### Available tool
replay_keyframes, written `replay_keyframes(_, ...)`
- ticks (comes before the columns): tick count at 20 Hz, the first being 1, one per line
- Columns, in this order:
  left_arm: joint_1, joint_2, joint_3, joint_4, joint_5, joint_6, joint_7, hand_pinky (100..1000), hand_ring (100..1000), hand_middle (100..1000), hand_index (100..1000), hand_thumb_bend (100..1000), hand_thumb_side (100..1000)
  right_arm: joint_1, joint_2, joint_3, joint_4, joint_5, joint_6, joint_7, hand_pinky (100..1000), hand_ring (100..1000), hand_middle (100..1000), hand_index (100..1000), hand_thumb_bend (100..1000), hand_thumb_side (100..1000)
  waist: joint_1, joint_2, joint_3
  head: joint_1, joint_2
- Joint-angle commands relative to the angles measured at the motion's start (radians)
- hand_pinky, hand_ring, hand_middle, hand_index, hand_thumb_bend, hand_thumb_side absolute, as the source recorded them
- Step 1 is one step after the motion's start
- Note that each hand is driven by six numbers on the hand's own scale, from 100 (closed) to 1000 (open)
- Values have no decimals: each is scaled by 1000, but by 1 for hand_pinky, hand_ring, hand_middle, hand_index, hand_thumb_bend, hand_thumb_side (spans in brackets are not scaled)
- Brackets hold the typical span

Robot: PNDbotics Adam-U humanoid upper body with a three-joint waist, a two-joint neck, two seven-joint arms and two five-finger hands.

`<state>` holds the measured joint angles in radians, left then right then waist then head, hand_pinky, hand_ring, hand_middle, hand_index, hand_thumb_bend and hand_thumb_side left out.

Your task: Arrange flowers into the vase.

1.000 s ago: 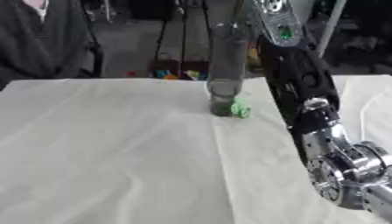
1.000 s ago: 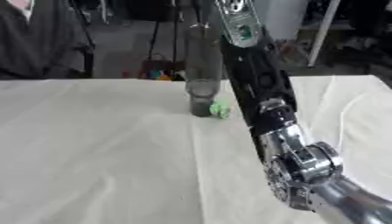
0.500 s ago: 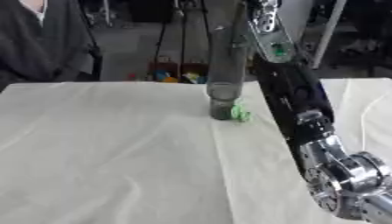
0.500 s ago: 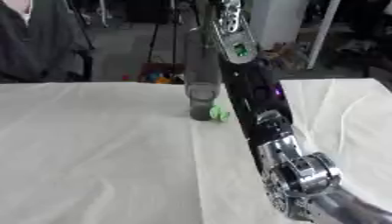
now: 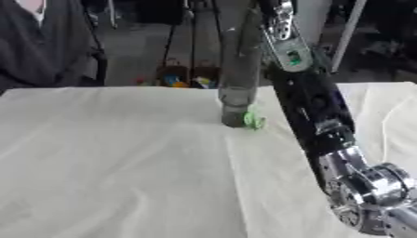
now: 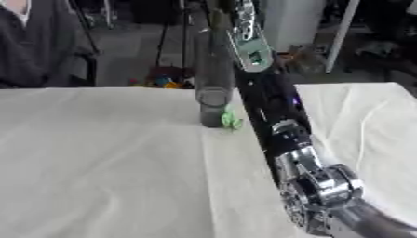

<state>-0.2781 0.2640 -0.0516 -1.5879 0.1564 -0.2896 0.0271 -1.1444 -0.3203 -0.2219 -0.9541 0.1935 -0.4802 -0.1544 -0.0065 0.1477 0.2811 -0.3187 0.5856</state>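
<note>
The vase (image 5: 238, 100) stood upright on the table (image 5: 114, 158), w/ a green bit (image 5: 254, 121) touching its base. The right arm (image 5: 313, 109) reached up past it; robot hand out of sight, so can't tell its state.

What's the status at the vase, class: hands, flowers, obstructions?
Neither hand in view. Tall grey cylindrical vase upright on white cloth; small green piece at its base. Black right arm crosses beside it.

The tablecloth (image 5: 122, 158) is matt cream cloth with soft creases. The vase (image 6: 213, 93) looks like smooth grey glass. The right arm (image 5: 313, 107) is glossy black with polished silver metal joints.
</note>
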Motion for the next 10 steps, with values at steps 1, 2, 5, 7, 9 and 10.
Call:
replay_keyframes(1,-13,12,3,-14,2,-1,-4,919,677,756,642,1000,514,-20,-23,-4,-7,14,3,5,100,388,248,406,100,640,7,-13,-2,2,-13)
replay_keyframes(2,-13,12,3,-14,2,-1,-4,919,677,756,642,1000,514,-19,-24,-4,-5,18,5,5,100,400,258,413,100,637,7,-13,-3,2,-13)
replay_keyframes(5,-12,13,3,-14,3,-1,-4,919,677,756,642,1000,514,-19,-26,-5,-2,29,9,5,100,406,258,407,100,633,6,-14,-6,3,-14)
replay_keyframes(7,-11,13,3,-14,2,-1,-4,919,677,755,641,1000,514,-20,-28,-5,-1,38,10,3,100,411,263,411,100,632,6,-15,-7,3,-14)
replay_keyframes(9,-11,13,3,-13,2,-1,-4,919,677,755,641,1000,514,-20,-29,-4,2,48,13,2,100,423,274,419,100,641,5,-16,-8,3,-14)
replay_keyframes(10,-11,13,4,-13,3,-1,-4,919,677,755,641,1000,515,-20,-29,-4,5,54,16,3,105,434,283,429,100,652,5,-16,-8,2,-14)
